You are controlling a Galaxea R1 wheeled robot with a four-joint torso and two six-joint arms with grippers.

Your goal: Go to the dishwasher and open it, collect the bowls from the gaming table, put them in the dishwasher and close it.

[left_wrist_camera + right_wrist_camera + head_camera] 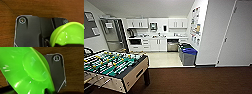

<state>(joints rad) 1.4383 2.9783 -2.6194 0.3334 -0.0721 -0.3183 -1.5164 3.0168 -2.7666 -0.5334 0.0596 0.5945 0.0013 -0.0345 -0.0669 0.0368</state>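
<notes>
the robot stands on dark brown carpet (196, 80), facing a small kitchen with white cabinets (156, 44), where the dishwasher (172, 46) with its grey steel front sits shut under the counter at the far wall, and a grey bin with a blue lid (188, 55) stands near it on the pale floor. a foosball table (111, 65) with green field is close on the left side. the wide green bowl (25, 72) shows large at the right wrist and the smaller lime bowl (67, 35) at the left wrist, both above the carpet; if the fingers pinch them i cannot tell.
</notes>
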